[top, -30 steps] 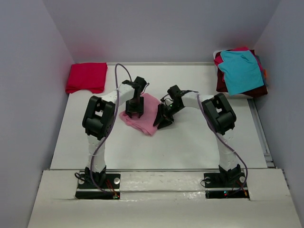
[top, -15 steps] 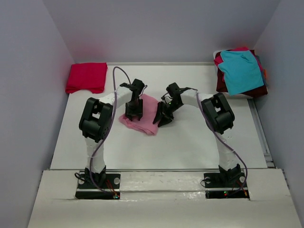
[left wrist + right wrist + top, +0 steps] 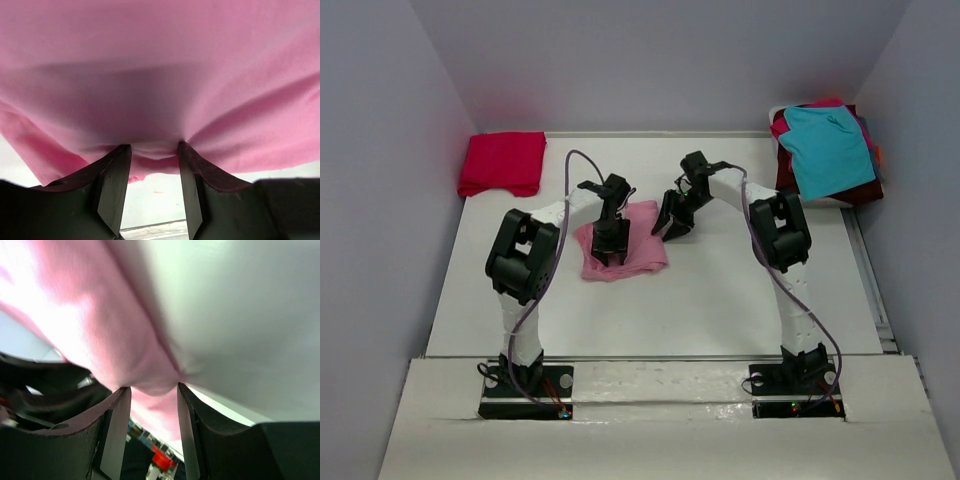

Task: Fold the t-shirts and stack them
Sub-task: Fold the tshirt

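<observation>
A light pink t-shirt (image 3: 646, 254) lies folded into a small rough square on the white table (image 3: 720, 300), left of centre. My left gripper (image 3: 611, 243) sits close to its near edge. In the left wrist view the left gripper (image 3: 152, 148) is shut on a bunched fold of the pink t-shirt (image 3: 160, 75). My right gripper (image 3: 674, 216) is at the middle of the shirt's right edge. The right wrist view shows the right gripper (image 3: 152, 388) part open at the edge of the pink t-shirt (image 3: 100, 315), with creases running out from its tips.
A folded crimson red t-shirt (image 3: 503, 162) lies at the far left corner. At the far right is a loose pile with a teal t-shirt (image 3: 830, 148) on top and a maroon one (image 3: 788, 178) beneath. Grey walls close in both sides.
The right gripper has moved away from me and slightly right, and the left gripper slightly right and nearer. The pink shirt has turned from a slanted diamond into a squarer shape.
</observation>
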`<state>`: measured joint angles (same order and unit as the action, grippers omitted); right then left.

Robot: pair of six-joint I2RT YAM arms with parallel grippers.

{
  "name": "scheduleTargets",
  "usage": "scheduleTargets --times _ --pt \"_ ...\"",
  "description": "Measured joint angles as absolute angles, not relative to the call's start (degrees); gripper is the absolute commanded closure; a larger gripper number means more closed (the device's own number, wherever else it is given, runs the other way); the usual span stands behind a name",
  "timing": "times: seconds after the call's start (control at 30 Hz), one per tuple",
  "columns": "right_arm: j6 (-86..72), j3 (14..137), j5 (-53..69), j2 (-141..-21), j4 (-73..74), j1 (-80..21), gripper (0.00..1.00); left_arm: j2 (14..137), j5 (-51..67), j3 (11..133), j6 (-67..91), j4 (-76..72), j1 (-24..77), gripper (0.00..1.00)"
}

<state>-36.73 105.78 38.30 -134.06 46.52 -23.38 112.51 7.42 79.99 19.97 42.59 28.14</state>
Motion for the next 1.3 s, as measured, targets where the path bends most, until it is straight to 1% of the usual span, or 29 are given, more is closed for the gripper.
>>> scheduleTargets --times 0.23,0.43,0.7,0.97,1.07,1.3 --pt "-36.05 110.63 34.74 -136.07 49.71 -20.91 0.52 112.16 10.96 79.46 19.99 42.68 30.35 0.46" --pt "-35.51 112.71 33.95 -136.14 52.05 -20.64 0.52 111.55 11.53 79.57 20.29 42.85 30.44 0.46" --pt "-33.15 115.04 34.26 -135.11 56.07 -20.69 0.52 108.12 8.80 82.91 23.24 43.20 30.44 0.43" --pt "-30.76 114.32 35.16 -129.10 58.06 -22.52 0.52 103.33 4.40 84.09 28.03 42.87 30.37 0.39" --pt "-30.20 113.23 36.16 -127.31 58.04 -24.88 0.52 100.99 3.29 81.76 29.78 41.56 29.69 0.38" --pt "-28.99 111.53 37.04 -127.13 57.45 -29.95 0.52 94.21 2.02 72.93 33.58 40.32 25.71 0.35"
